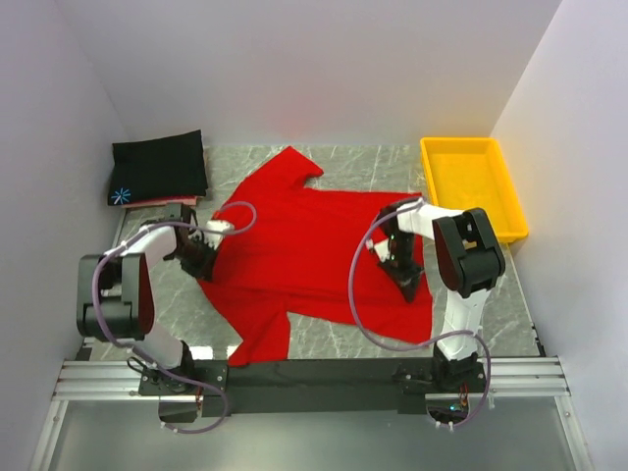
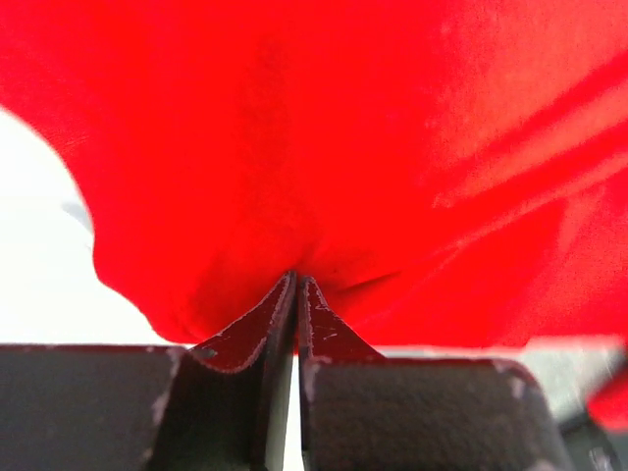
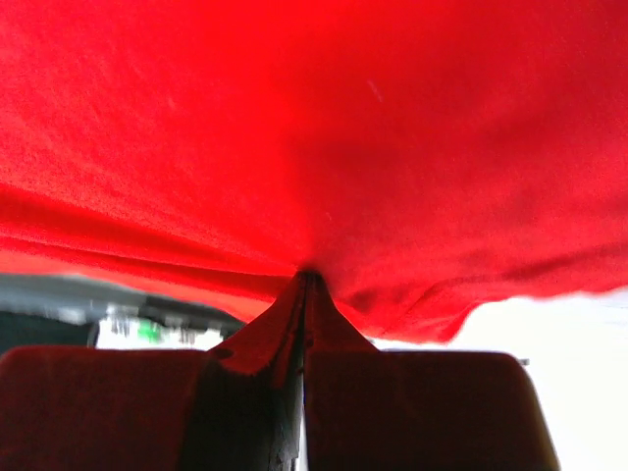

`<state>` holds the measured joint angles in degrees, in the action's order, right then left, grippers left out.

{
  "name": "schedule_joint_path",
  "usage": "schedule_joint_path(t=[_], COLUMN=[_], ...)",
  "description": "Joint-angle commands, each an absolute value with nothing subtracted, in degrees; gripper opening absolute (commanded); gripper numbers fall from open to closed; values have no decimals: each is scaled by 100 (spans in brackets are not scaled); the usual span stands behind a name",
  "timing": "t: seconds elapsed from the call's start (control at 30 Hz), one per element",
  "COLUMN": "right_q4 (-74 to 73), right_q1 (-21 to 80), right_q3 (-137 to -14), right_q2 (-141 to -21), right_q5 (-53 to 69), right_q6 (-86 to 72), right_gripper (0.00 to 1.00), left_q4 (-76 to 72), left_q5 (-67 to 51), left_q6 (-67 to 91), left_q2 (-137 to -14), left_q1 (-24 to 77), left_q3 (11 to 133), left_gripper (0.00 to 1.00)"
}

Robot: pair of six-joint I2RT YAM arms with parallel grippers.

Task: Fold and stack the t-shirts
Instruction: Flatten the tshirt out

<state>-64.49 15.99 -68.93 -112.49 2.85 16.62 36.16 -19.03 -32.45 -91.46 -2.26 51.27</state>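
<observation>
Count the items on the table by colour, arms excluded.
Red: 1, the red t-shirt, spread out
Black: 1, the black t-shirt, folded at the far left
Pink: 1, the pink cloth, only an edge showing under the black one
Yellow: 1, the yellow tray
Total: 4

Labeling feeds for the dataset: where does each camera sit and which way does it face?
Top external: above and behind the bases, looking down on the table; both whole arms show.
Left wrist: on the left arm, looking along the left gripper, pinching the red t-shirt.
Right wrist: likewise, right gripper pinching it.
Shared: all three see the red t-shirt.
</observation>
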Motion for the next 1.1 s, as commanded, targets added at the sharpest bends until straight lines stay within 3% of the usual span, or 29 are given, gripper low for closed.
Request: schedule_joint_path(t=[0.0,0.1,0.23,0.5,0.77,1.07], right_q4=[-6389,-6477,-6670,-6460,-6451,-6513], right_q1=[1749,1688,1381,1222,1257,1555], right_q3=[-6364,-6652,-8002,-9895,-11004,-11233], right_q2=[-10857,-10513,-10651,-12205,-13297,-13527], right_q5=[544,615,764,185,-184,-80], right_q6=[1941,2056,2013,1565,1494,1793], right_gripper=[0,3,5,3,2,2], left_q4=[4988,5501,5460,4105,3665,4051], left_q5=[-1845,-2118,-2548,-2470,-1935,-1398], left_q6=[-4042,-4438,-4046,-2629,-2302,-2505], left_q2=[-8677,-8290,-8252,-9894,-10178,-9107], left_q1=[-290,-281,-290,-290,-290,-448], left_q3=[4738,4789,5762,6926,6110,4887], left_gripper=[11,10,14,19,14,11])
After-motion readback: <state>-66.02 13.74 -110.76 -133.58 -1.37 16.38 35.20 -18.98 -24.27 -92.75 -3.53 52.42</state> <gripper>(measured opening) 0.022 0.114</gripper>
